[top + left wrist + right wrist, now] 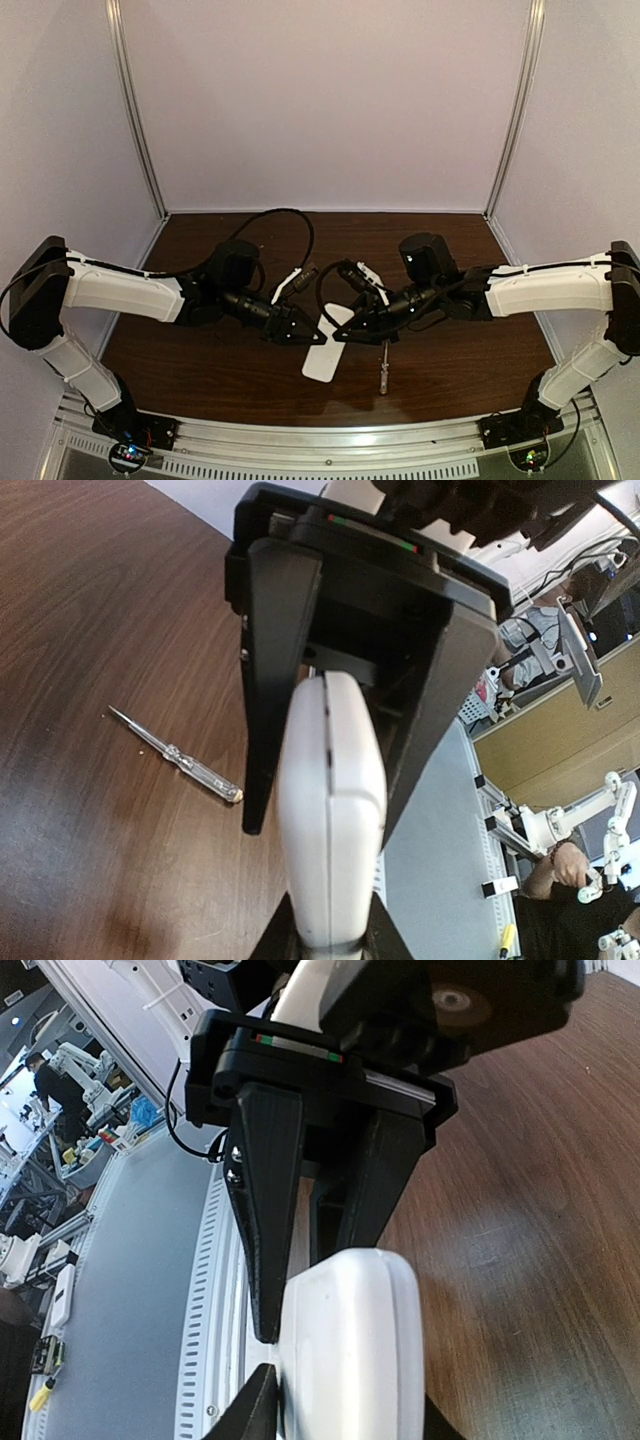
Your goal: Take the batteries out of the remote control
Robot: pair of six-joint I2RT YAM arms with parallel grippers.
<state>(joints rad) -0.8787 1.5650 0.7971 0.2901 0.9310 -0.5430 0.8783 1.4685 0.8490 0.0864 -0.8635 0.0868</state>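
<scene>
— Nearest entry?
— Left tool (314,338): closed on the remote control (330,820), a slim white bar, seam edge showing, running straight out from its grip.
— Next out?
— Right tool (343,337), facing the left tool. Its black fingers (280,680) flank the remote's far end, close on both sides; clamped or not, cannot tell.
— Farthest?
— Screwdriver (185,763), thin, clear-handled, flat on the brown bench (90,630), off to the right tool's side, handle end nearer the tools, touching nothing.
</scene>
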